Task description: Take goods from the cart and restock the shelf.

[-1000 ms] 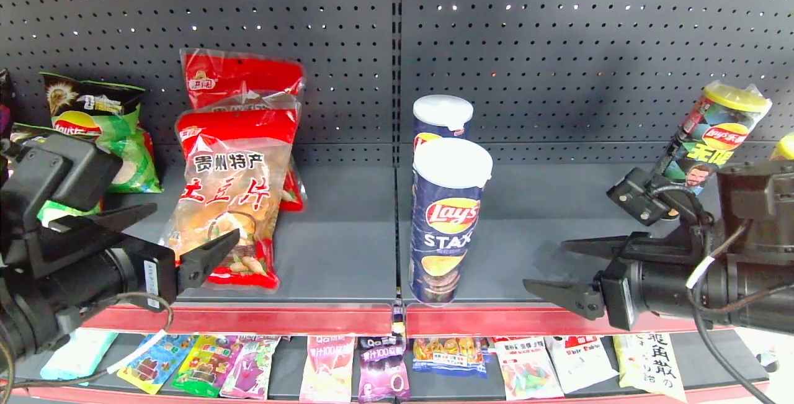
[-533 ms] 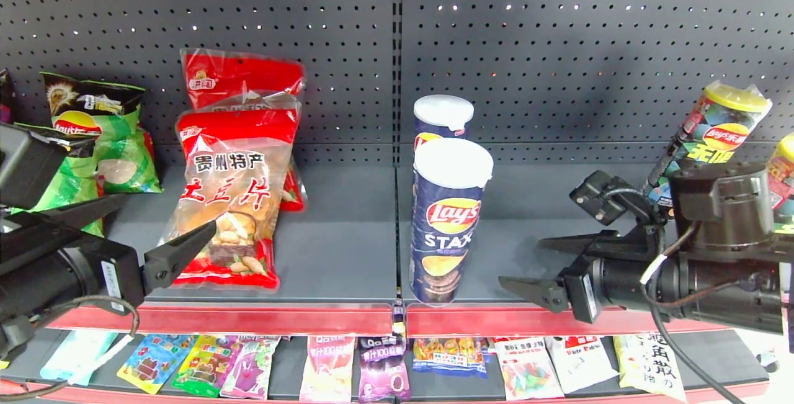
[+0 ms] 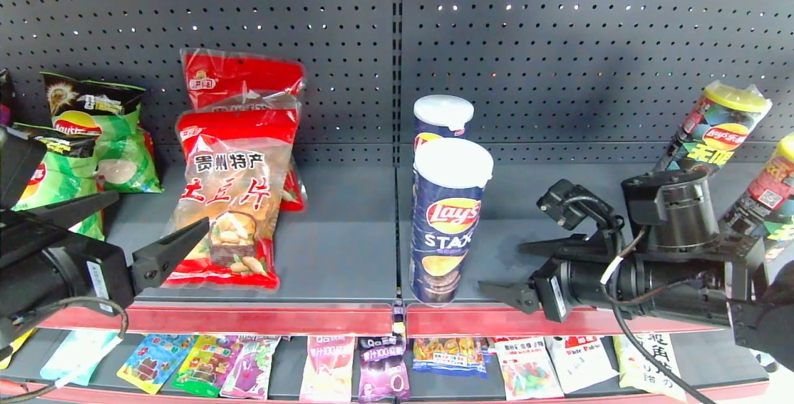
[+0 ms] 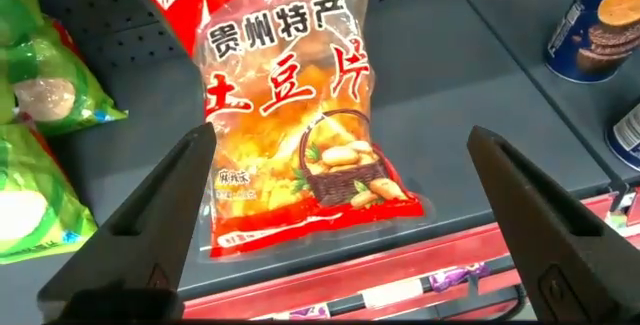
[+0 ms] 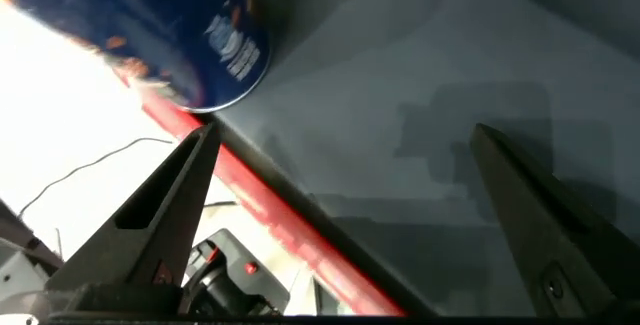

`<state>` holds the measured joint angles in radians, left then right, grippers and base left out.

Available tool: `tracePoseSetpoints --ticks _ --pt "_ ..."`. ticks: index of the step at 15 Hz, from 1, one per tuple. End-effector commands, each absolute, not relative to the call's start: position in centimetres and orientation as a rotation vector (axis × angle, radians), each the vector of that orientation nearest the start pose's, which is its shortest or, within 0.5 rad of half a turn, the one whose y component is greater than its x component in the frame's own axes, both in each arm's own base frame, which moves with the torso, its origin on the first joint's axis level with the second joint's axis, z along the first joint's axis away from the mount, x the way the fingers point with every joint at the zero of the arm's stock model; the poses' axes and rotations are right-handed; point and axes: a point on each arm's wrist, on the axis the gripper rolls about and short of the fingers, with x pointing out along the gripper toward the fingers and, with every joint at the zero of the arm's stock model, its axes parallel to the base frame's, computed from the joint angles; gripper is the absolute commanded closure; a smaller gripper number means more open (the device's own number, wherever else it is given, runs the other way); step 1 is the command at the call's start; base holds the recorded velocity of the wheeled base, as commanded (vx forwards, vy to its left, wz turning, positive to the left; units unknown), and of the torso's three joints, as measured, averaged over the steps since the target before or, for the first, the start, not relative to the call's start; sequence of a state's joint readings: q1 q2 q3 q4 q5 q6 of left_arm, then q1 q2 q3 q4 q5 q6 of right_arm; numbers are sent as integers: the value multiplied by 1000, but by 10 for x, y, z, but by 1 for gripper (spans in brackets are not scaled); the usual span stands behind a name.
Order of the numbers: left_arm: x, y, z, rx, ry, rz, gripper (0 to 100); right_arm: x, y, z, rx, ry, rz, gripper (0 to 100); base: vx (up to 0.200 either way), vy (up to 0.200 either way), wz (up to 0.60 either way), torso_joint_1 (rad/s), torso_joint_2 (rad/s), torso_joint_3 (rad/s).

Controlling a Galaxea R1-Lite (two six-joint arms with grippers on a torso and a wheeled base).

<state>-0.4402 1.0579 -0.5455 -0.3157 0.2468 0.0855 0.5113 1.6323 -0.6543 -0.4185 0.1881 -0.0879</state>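
Blue chip can [image 3: 448,224], white lid [image 3: 453,161], upright on shelf [image 3: 347,249]

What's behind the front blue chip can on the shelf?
A second blue can with a white lid stands directly behind the front blue can. Just its lid and upper part show above the front one. Its lower body, and whatever may sit low behind it, is covered.

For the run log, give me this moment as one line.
left gripper: jaws open, empty, facing red snack bag | right gripper: jaws open, empty, beside blue chip can | shelf: partly stocked
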Motion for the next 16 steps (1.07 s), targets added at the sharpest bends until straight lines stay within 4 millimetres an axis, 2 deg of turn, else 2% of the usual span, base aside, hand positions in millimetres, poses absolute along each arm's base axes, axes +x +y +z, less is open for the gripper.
tracePoseSetpoints --ticks 1,8,16 --pt "131 -56 221 153 181 -201 0 233 134 136 -176 554 699 0 0 0 0 0 0 0" --pt "131 -56 221 153 181 -202 0 243 140 139 -173 537 701 0 0 0 0 0 0 0" --pt "130 -55 221 152 178 -202 0 246 144 139 -176 537 707 0 0 0 0 0 0 0"
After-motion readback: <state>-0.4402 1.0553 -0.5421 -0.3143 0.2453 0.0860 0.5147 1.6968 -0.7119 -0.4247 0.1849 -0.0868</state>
